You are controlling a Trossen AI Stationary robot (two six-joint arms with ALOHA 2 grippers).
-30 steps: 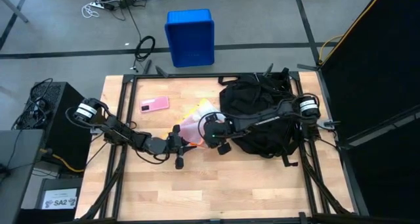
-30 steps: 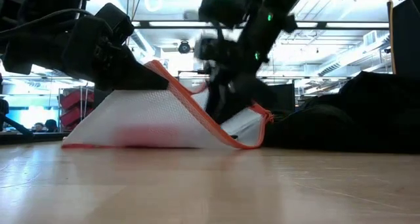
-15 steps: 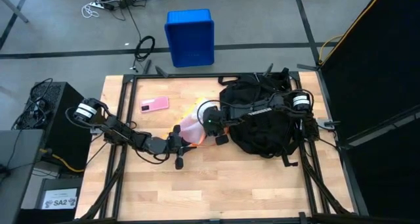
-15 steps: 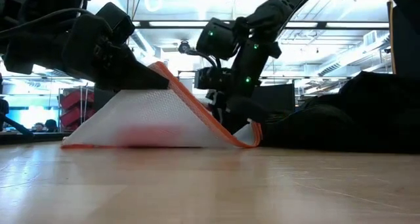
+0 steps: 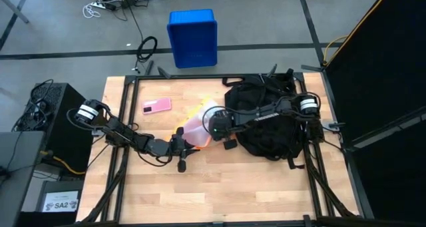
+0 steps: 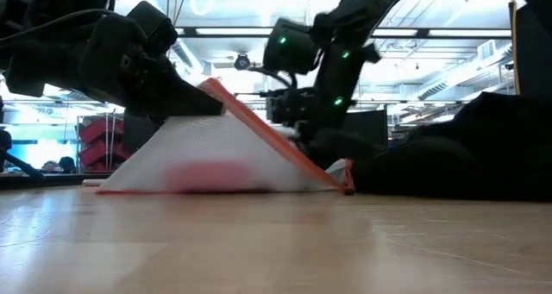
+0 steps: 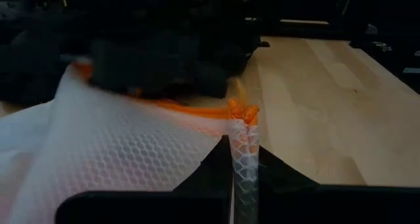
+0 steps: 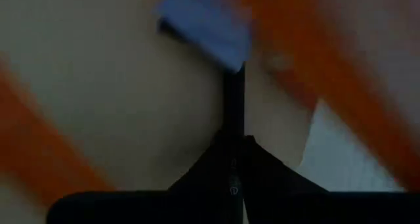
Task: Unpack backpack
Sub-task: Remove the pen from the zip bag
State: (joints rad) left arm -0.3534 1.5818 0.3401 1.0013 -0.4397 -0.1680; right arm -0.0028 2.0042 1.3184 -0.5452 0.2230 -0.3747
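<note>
Gripping the orange-trimmed edge of a white mesh pouch (image 5: 197,126), the left hand (image 5: 180,138) sits near the middle of the worktop (image 5: 219,187), its fingers fully closed on the pouch rim, as the left wrist view shows with the mesh (image 7: 118,158) pinched between them. The right hand (image 5: 214,125) is at the opposite side of the same pouch, just beside the backpack (image 5: 266,120). Its fingers are pressed together; the right wrist view shows the two dark fingers (image 8: 235,152) meeting with blurred orange and white material around them, but whether the pouch is caught between them cannot be told.

From the low view, the pouch (image 6: 224,156) forms a tent shape, raised at the left hand (image 6: 185,100) and sloping down along its orange trim toward the backpack (image 6: 466,152).

The backpack lies flat on the right half of the worktop, with straps trailing at its edges. A pink flat item (image 5: 157,106) lies on the worktop, apart from the pouch. A blue crate (image 5: 193,37) stands on the floor beyond the worktop.
</note>
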